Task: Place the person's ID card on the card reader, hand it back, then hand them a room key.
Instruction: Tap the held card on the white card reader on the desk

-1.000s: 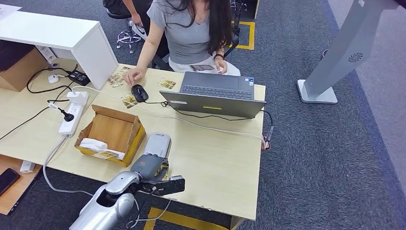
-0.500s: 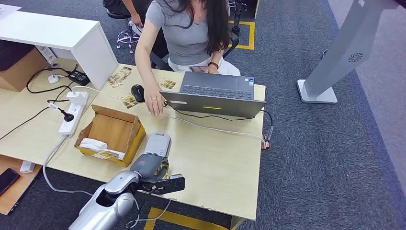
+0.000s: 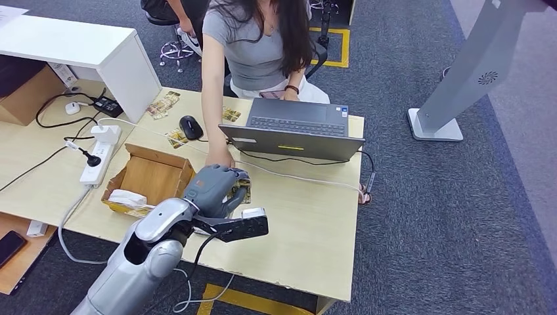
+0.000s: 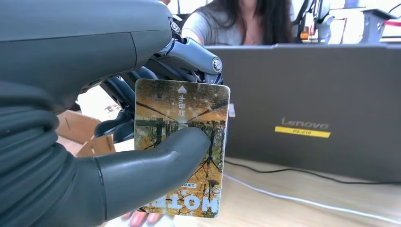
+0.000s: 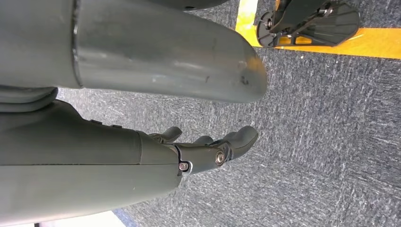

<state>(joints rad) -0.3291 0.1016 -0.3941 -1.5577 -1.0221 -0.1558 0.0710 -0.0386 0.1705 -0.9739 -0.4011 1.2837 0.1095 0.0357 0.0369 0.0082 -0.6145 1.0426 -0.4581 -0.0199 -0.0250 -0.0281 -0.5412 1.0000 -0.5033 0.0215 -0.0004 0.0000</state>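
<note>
My left hand [image 3: 213,189] is raised above the desk in front of the laptop, pinching a room key card [image 4: 182,146] between thumb and fingers. The card shows an orange-brown picture and the word HOTEL; its edge also peeks past the hand [image 3: 242,186] in the head view. The person's hand [image 3: 220,157] reaches across the desk and is right at the far side of my left hand. The card reader is hidden under my raised hand. My right hand [image 5: 208,149] hangs over the carpet, fingers loosely apart, holding nothing.
An open cardboard box [image 3: 152,178] stands just left of my left hand. A laptop [image 3: 295,131] sits behind, with a mouse [image 3: 191,126], several loose cards [image 3: 177,138] and white cables. A power strip [image 3: 98,154] lies at the left.
My left hand has risen from the desk's near edge and moved toward the person, carrying the card. The person's arm has stretched from the mouse toward my hand.
</note>
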